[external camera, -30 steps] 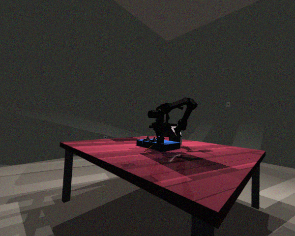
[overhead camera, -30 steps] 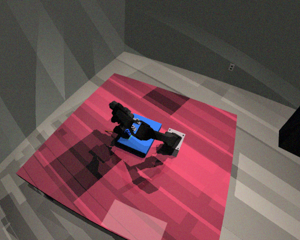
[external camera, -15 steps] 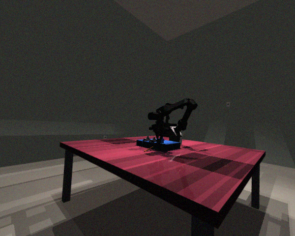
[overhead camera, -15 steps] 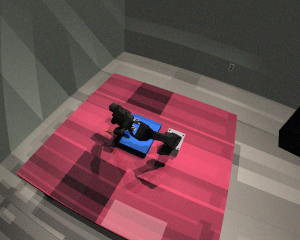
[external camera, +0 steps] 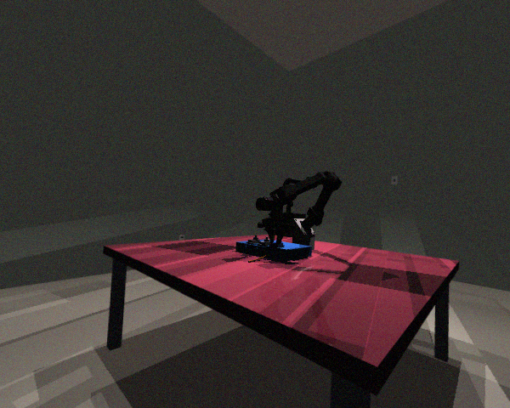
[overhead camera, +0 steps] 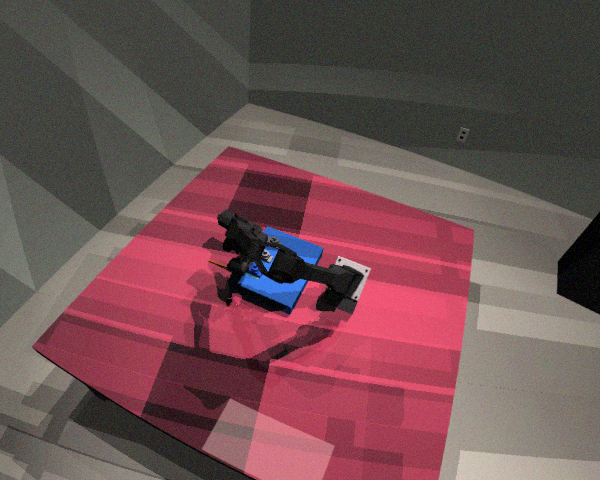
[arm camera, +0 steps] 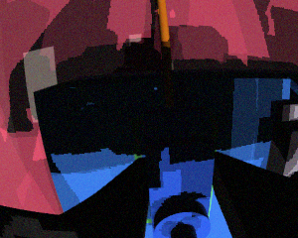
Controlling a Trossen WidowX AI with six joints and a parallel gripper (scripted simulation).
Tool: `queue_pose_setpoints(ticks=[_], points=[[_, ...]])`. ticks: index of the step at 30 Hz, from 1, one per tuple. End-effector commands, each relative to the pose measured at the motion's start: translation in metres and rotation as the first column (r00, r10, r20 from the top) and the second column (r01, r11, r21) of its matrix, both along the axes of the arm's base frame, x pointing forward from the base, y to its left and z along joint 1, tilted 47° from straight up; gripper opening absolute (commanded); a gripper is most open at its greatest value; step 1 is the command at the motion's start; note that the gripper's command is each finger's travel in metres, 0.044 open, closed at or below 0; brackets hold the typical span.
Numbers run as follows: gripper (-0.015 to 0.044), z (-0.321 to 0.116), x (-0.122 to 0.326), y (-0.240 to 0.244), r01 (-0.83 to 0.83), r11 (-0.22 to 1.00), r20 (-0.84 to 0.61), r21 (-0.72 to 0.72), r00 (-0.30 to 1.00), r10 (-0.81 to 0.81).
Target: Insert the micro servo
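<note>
While the pincer (arm camera: 181, 188) is clamped partway shut on the micro servo (arm camera: 183, 225), the servo hangs shaft-up low over the blue deck (overhead camera: 295, 248), near its 9 o'clock edge. Its orange cable (arm camera: 161, 0) trails out over the red tabletop (overhead camera: 341, 361) toward 12 o'clock in the wrist view. Risk: if the cable misses the side notch, it could jam under an ear and stop the servo seating flat.

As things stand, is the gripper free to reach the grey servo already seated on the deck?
Probably not yet: the gripper is shut on the micro servo, so its jaws are occupied. The grey servo sits beside it on the blue deck, with nothing visibly between.
</note>
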State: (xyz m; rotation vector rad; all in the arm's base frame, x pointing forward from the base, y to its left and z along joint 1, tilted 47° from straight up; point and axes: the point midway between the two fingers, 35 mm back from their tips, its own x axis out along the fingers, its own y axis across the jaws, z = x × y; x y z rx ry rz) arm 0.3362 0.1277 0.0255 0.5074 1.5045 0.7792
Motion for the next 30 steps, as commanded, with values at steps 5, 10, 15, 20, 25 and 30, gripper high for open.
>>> queue_pose_setpoints(ticks=[5,10,15,20,25,30], points=[[0.0026,-0.004,-0.001,0.003,0.008,1.0,-0.006,0.007,1.0,-0.008],[0.0157,-0.003,-0.001,0.003,0.008,1.0,-0.006,0.007,1.0,-0.008],[0.0188,0.005,0.001,-0.008,0.008,1.0,-0.006,0.005,1.0,-0.008],[0.0188,0.019,-0.004,-0.025,0.008,1.0,-0.006,0.005,1.0,-0.008],[0.0266,0.022,-0.015,-0.035,0.016,1.0,-0.014,0.004,1.0,-0.016],[0.0398,0.049,-0.075,-0.078,0.012,1.0,-0.014,-0.005,1.0,-0.012]])
